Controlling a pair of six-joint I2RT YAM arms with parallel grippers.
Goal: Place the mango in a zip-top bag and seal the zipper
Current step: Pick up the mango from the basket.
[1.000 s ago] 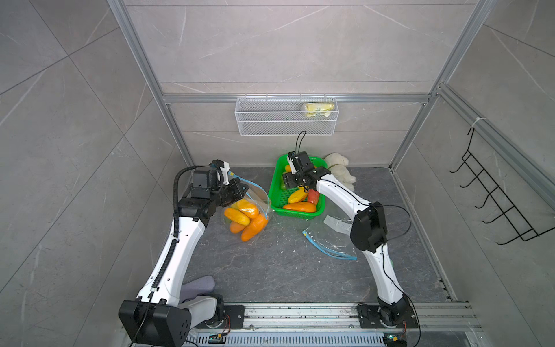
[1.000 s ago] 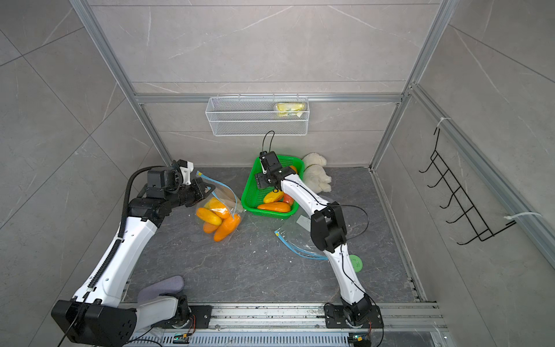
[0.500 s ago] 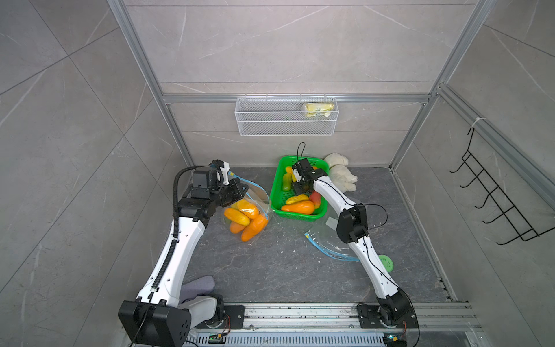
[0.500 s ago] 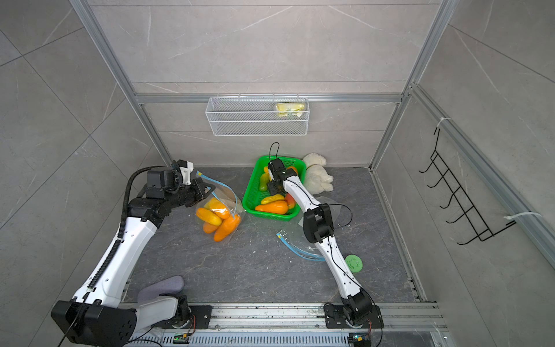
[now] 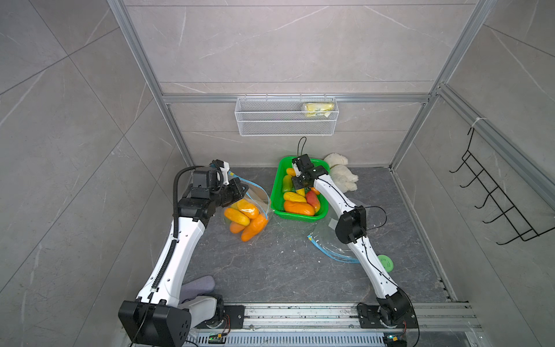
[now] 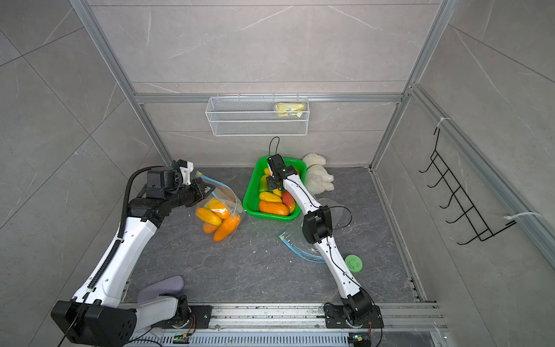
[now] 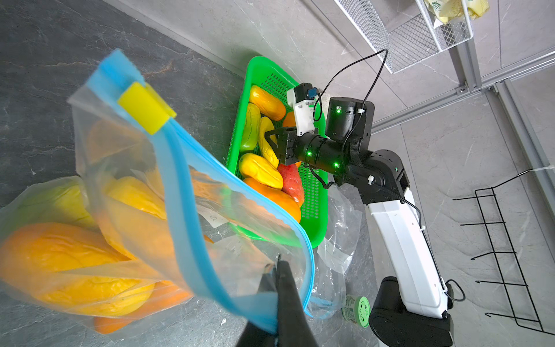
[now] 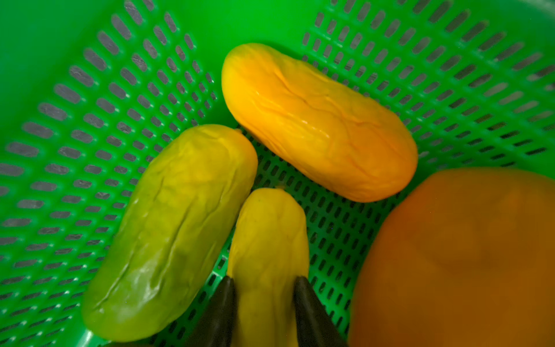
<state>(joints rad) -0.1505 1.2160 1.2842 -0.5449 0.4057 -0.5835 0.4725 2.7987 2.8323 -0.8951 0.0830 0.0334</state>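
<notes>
A clear zip-top bag (image 5: 250, 207) (image 6: 222, 207) with a blue zipper and a yellow slider (image 7: 146, 107) stands open on the floor with several orange and yellow mangoes inside. My left gripper (image 5: 244, 190) (image 7: 277, 266) is shut on the bag's rim and holds the mouth up. To the right, a green basket (image 5: 277, 180) (image 8: 90, 90) holds more mangoes. My right gripper (image 5: 301, 188) (image 8: 264, 282) reaches into it, its fingers pressed on both sides of a small yellow mango (image 8: 267, 234). A green mango (image 8: 168, 228) and an orange-yellow one (image 8: 315, 120) lie right beside it.
An empty second bag (image 5: 330, 243) lies flat under the right arm, with a green round lid (image 5: 385, 263) near it. A white plush toy (image 5: 342, 175) sits to the right of the basket. A wire shelf (image 5: 285, 120) hangs on the back wall, a black hook rack (image 5: 495, 204) on the right wall.
My right gripper has gone down among the mangoes at the basket's back and its jaws have closed in on the small yellow mango. The left arm and the bag have stayed still.
</notes>
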